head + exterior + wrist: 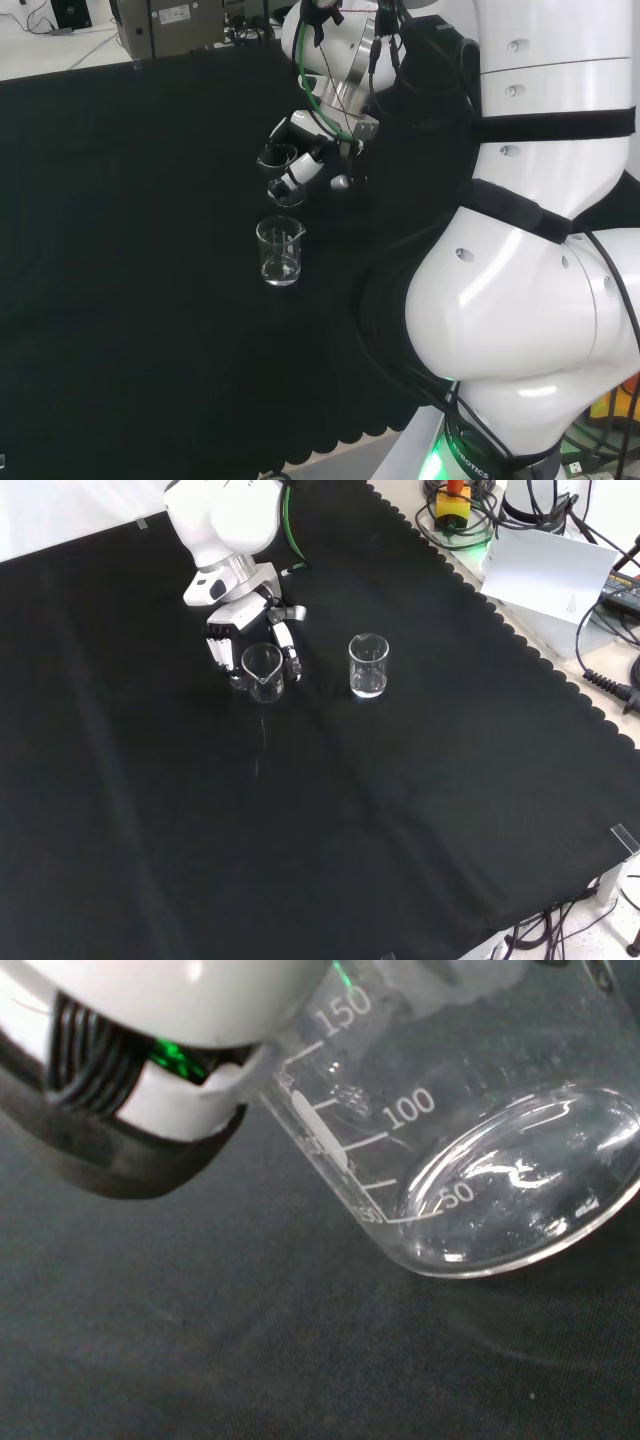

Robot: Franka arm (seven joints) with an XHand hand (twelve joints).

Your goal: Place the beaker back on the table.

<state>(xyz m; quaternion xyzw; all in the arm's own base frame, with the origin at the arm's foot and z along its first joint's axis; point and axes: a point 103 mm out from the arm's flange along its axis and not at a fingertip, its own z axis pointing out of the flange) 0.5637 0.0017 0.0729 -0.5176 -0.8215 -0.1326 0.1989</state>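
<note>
The clear beaker (470, 1175), seemingly just above the cloth (330, 820), sits within the hand's (240, 620) curled fingers (288, 650).

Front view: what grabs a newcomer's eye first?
The black and white hand at upper left of the front view, fingers curled round a clear beaker with its spout toward the camera. A second clear beaker stands upright on the black cloth just right of it, apart from the hand.

Clear glossy glass beaker (480, 1170); matt black cloth (400, 810)
</note>
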